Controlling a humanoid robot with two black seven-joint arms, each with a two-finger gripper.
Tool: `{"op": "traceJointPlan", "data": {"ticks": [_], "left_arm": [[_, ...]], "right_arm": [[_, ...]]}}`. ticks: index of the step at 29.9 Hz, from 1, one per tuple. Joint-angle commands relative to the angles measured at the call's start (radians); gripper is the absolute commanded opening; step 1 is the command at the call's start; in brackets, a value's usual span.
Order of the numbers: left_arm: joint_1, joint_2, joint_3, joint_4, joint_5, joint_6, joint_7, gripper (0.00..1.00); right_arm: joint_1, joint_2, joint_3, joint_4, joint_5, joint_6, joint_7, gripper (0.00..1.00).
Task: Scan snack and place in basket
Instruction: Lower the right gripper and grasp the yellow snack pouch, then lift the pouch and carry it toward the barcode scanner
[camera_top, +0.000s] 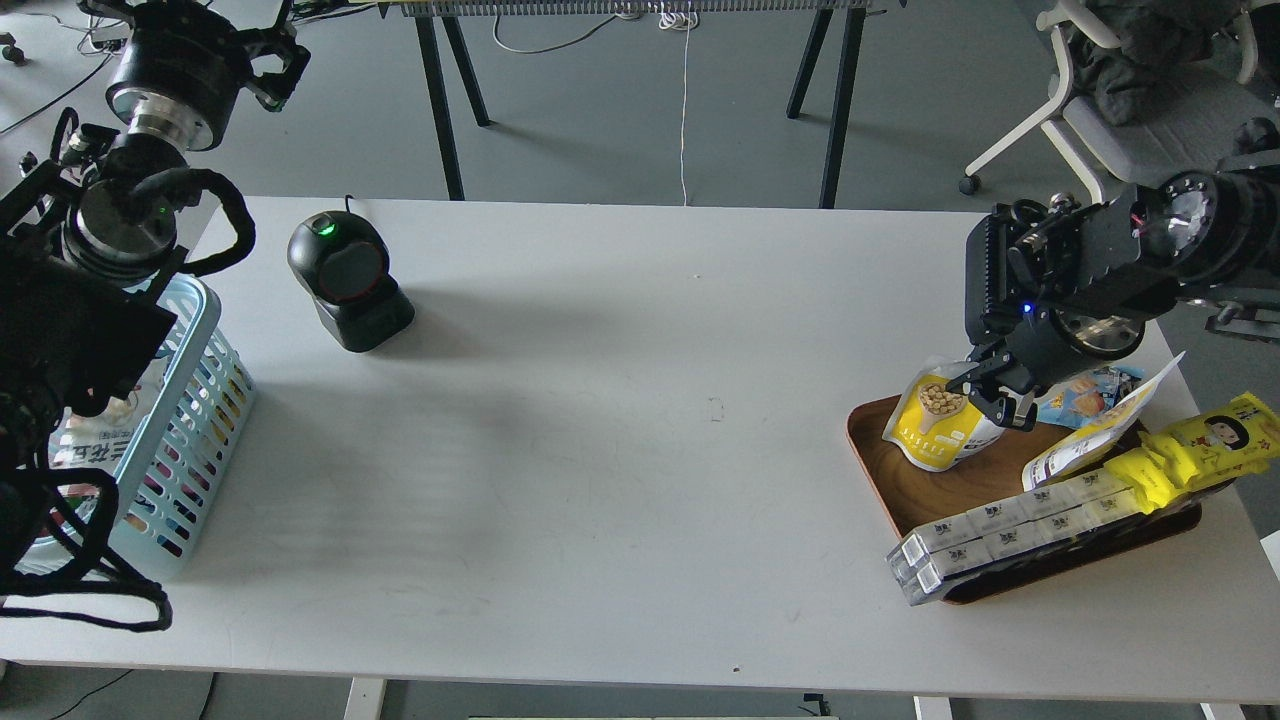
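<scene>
Nearest the viewer on the right, a pair of long white boxes lies along the front edge of the brown wooden tray, their near ends poking out over the white surface. Resting across the boxes' far end is a long yellow pack with a cartoon face, and a white pouch leans at an angle just behind it. On the left, at about the same depth, the light blue basket sits at the edge of the surface, partly hidden by the robot's dark left arm; a packet with printed characters shows inside it. Farther back on the tray, the snack, a yellow-and-white pouch picturing round beige nuts, is tilted up over the tray's far left corner, its upper right edge pinched by the right gripper, whose fingers are clamped on it. Whether the pouch's lower edge touches the tray cannot be told. Just behind the gripper a small blue snack packet lies on the tray. Toward the far left of the surface stands a black scanner with a green light on top. The left gripper is at the far upper left, beyond the surface; whether its fingers are apart or together cannot be told.
</scene>
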Motion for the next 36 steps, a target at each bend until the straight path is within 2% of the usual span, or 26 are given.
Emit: {"op": "traceJointPlan", "data": {"ticks": [1, 10, 21, 31, 36], "left_arm": [[0.002, 0.002, 0.0, 0.0, 0.0, 0.0, 0.0, 1.0], [0.002, 0.0, 0.0, 0.0, 0.0, 0.0, 0.002, 1.0], [0.002, -0.003, 0.0, 0.0, 0.0, 0.0, 0.002, 1.0], [-0.002, -0.009, 0.001, 0.0, 0.0, 0.0, 0.002, 1.0], [0.003, -0.012, 0.0, 0.0, 0.0, 0.0, 0.002, 1.0]], "right_arm": [[0.019, -0.002, 0.0, 0.001, -0.001, 0.0, 0.0, 0.01], [0.128, -0.008, 0.009, 0.006, -0.002, -0.005, 0.0, 0.01], [0.285, 0.047, 0.043, 0.061, 0.054, 0.0, 0.0, 0.01], [0.342, 0.225, 0.087, 0.05, 0.222, 0.011, 0.0, 0.01], [0.342, 0.378, 0.103, -0.016, 0.337, 0.012, 0.0, 0.01]]}}
